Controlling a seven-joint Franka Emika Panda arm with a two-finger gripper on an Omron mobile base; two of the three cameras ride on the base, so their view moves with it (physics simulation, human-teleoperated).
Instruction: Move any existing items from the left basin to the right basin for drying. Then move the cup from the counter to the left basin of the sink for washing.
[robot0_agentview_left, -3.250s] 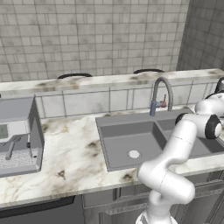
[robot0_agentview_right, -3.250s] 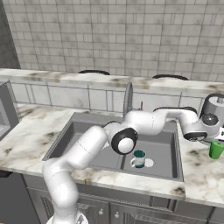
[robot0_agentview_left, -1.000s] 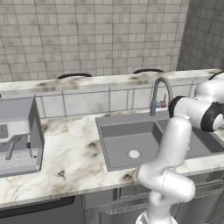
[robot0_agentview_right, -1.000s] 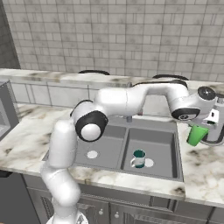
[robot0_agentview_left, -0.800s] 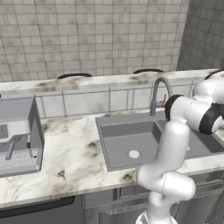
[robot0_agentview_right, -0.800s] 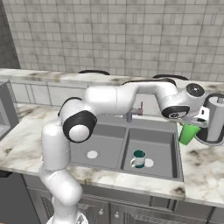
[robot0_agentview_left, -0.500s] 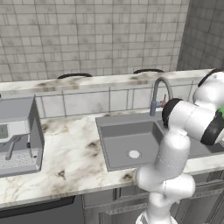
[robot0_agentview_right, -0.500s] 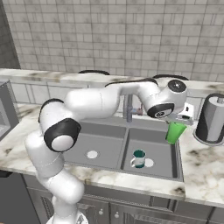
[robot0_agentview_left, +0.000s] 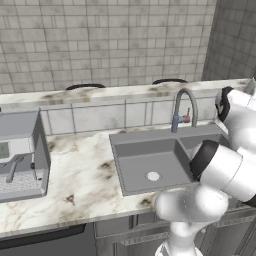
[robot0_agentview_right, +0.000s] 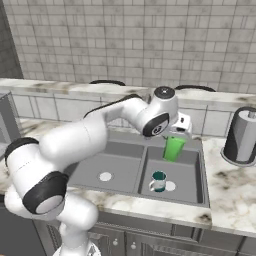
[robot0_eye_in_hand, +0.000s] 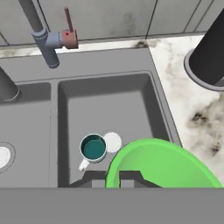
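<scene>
Grey sink (robot0_agentview_right: 192, 150) lies below the gripper (robot0_agentview_right: 176, 134), which pinches a light, slick, rigid green cup (robot0_agentview_right: 173, 148) by its rim.

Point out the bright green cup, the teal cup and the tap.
bright green cup (robot0_agentview_right: 174, 148), right base view, on its side wall below the gripper.
teal cup (robot0_eye_in_hand: 94, 147), hand view, on its inside, in the right basin.
tap (robot0_agentview_left: 182, 106), left base view, on its curved spout.
</scene>
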